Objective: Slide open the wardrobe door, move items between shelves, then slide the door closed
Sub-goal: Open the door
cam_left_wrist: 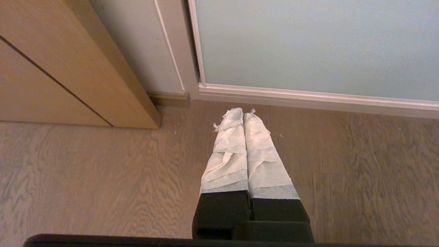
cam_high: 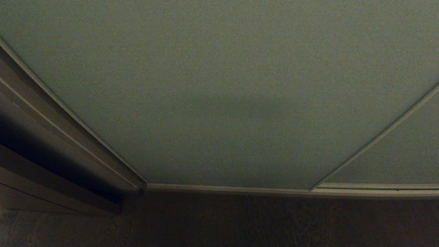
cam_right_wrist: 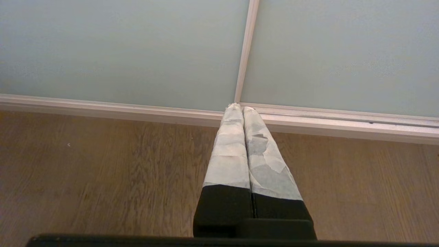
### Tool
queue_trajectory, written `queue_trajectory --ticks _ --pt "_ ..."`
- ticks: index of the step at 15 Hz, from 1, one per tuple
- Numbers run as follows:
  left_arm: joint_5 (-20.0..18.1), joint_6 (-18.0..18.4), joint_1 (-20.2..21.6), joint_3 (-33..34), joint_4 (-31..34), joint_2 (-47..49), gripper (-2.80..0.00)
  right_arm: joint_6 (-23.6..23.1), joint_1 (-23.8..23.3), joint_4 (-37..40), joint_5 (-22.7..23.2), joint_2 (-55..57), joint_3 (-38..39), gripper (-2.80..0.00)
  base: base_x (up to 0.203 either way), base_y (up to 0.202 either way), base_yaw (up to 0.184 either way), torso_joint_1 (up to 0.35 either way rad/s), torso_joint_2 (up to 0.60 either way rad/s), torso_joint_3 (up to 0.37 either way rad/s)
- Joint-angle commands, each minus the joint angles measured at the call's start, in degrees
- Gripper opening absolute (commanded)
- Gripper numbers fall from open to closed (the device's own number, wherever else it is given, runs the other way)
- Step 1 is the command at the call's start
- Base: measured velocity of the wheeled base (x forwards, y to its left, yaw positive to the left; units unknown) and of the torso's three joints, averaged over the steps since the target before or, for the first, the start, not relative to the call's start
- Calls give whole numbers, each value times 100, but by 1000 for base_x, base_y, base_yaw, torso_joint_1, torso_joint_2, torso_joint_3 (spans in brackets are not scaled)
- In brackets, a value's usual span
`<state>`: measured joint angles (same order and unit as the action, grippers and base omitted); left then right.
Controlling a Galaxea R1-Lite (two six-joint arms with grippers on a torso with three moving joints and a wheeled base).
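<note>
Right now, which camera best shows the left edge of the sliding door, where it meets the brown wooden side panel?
Left wrist view: the sliding wardrobe door, its edge and the wooden side panel are well lit. The head view shows the same edge dimly. The right wrist view misses it.

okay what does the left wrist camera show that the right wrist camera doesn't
Only the left wrist view shows the brown wooden side panel, the door's outer edge beside it, and the shut left gripper. Only the right wrist view shows the vertical frame strip where two panels meet, and the shut right gripper pointing at its foot. Both show the closed pale grey-green door, its bottom rail and the wood floor.
</note>
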<state>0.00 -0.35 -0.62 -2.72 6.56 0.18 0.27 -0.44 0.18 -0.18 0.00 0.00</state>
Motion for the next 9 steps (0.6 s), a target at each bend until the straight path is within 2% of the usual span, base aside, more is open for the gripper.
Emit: queue_trajectory --ticks 1,9 --pt "0 -9 1 -1 4 8 -280 0 0 -1 1 9 9 -280 0 0 0 0 0 0" --pt "-6 9 1 -1 12 8 -280 0 0 -1 1 8 9 -280 0 0 0 0 0 0"
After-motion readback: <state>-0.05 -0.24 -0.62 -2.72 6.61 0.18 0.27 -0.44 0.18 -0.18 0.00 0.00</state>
